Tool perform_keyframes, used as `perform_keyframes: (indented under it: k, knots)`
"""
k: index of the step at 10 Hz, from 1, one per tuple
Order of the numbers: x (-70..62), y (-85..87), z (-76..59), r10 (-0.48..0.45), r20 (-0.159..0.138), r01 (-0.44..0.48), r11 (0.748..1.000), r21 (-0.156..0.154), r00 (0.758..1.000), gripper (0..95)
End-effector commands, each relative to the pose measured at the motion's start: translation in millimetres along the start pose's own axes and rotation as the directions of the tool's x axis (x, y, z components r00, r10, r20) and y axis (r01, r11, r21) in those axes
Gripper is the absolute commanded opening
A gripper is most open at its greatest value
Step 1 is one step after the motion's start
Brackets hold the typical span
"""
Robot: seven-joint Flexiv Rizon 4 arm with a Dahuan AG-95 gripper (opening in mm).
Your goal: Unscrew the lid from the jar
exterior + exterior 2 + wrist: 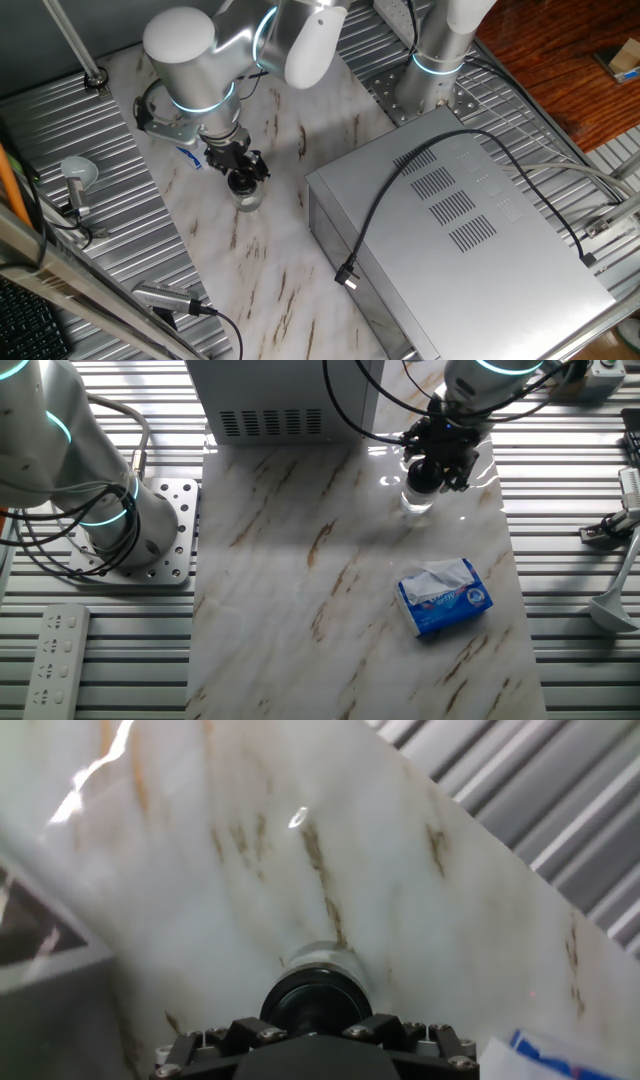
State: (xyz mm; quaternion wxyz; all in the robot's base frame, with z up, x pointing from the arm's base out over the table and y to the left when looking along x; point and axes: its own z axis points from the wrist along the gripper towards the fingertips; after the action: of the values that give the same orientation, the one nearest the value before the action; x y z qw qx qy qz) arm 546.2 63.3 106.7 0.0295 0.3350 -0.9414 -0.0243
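Hand view: gripper [318,1020] down on the lid [316,999], fingers pinching it.
Jar [416,499] upright on marble table [300,590], between grey box [470,230] and blue packet [446,596].

This is a robotics lab or test bench. A marble-patterned counter [300,610] sits on ribbed aluminium framing [90,130], robot arm bases are bolted to perforated metal plates [160,500], a grey metal equipment box [470,230] trails a black cable [400,200], and a power strip [55,655] lies alongside.
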Motion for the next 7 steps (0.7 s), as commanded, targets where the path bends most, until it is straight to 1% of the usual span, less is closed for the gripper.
perform_keyframes:
  k: [1, 2, 3, 4, 5, 6, 7]
  knots:
    - [0.0, -0.8, -0.4, 0.173, 0.011, -0.173, 0.985, -0.012, 0.985, 76.0]
    - [0.0, -0.8, -0.3, 0.25, 0.012, -0.25, 0.968, -0.013, 0.968, 76.0]
    - [0.0, -0.8, -0.2, 0.289, 0.012, -0.289, 0.957, -0.015, 0.957, 76.0]
    - [-0.1, -0.8, -0.1, 0.352, 0.011, -0.351, 0.936, -0.016, 0.936, 76.0]
    - [-0.1, -0.8, 0.1, 0.391, 0.013, -0.391, 0.92, -0.02, 0.92, 76.0]
    - [-0.1, -0.8, 0.1, 0.405, 0.013, -0.405, 0.914, -0.02, 0.914, 76.0]
    - [-0.1, -0.8, 0.5, 0.444, 0.016, -0.443, 0.896, -0.019, 0.896, 76.0]
